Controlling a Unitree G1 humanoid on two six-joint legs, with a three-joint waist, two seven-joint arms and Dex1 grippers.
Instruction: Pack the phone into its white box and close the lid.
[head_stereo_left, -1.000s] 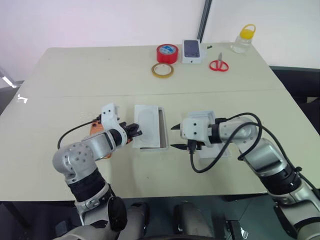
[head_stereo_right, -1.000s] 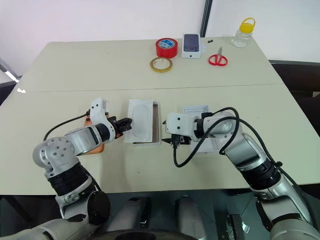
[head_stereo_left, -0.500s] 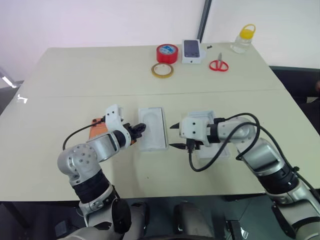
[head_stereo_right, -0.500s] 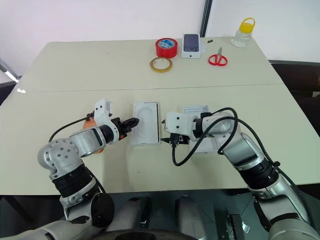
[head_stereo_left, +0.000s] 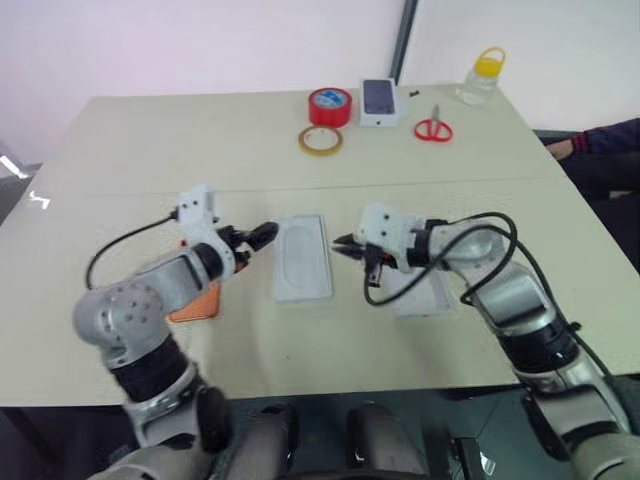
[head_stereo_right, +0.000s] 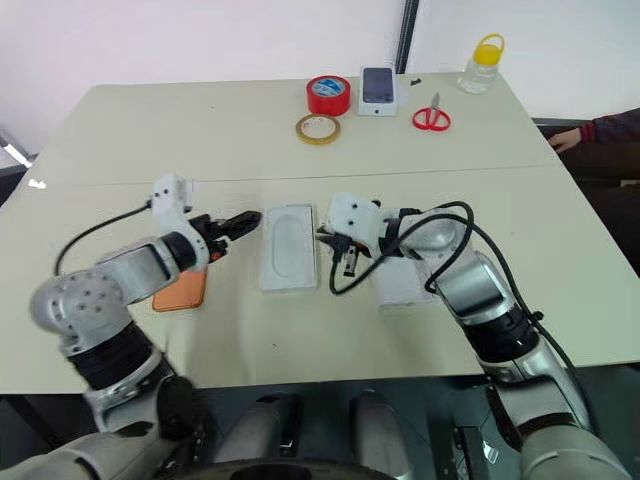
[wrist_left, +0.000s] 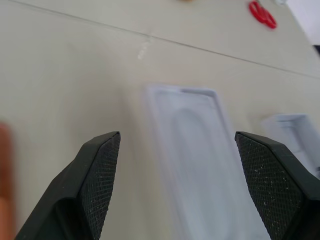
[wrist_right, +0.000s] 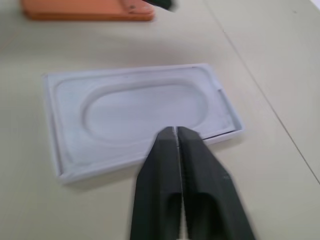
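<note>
My right gripper (head_stereo_right: 322, 237) was closed empty, left gripper (head_stereo_right: 250, 218) spread; nudging the insert (head_stereo_right: 288, 245) risked shifting the white box beneath.

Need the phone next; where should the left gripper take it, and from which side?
Grip the phone across its narrow width, on the long edges, coming from above. It lies flat, orange back up, beside the left gripper, with bare table around it, so probably only the thin sides offer a hold.
</note>
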